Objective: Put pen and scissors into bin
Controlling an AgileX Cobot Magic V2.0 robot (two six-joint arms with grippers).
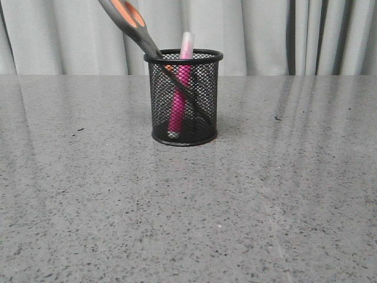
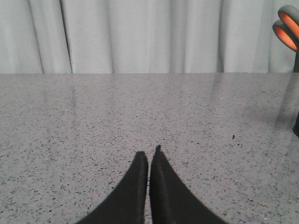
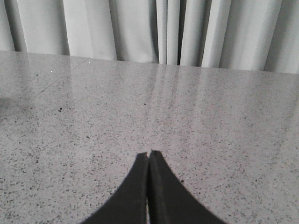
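The black wire-mesh bin stands upright on the grey speckled table, at its middle toward the back. The magenta pen stands inside it, its whitish cap poking above the rim. The scissors lean in the bin, blades down, orange-lined handles sticking out up and to the left. The handles also show in the left wrist view. My left gripper is shut and empty, low over bare table, left of the bin. My right gripper is shut and empty over bare table. Neither gripper shows in the front view.
Pale grey curtains hang behind the table's far edge. A small dark speck lies on the table. The bin's edge just shows in the left wrist view.
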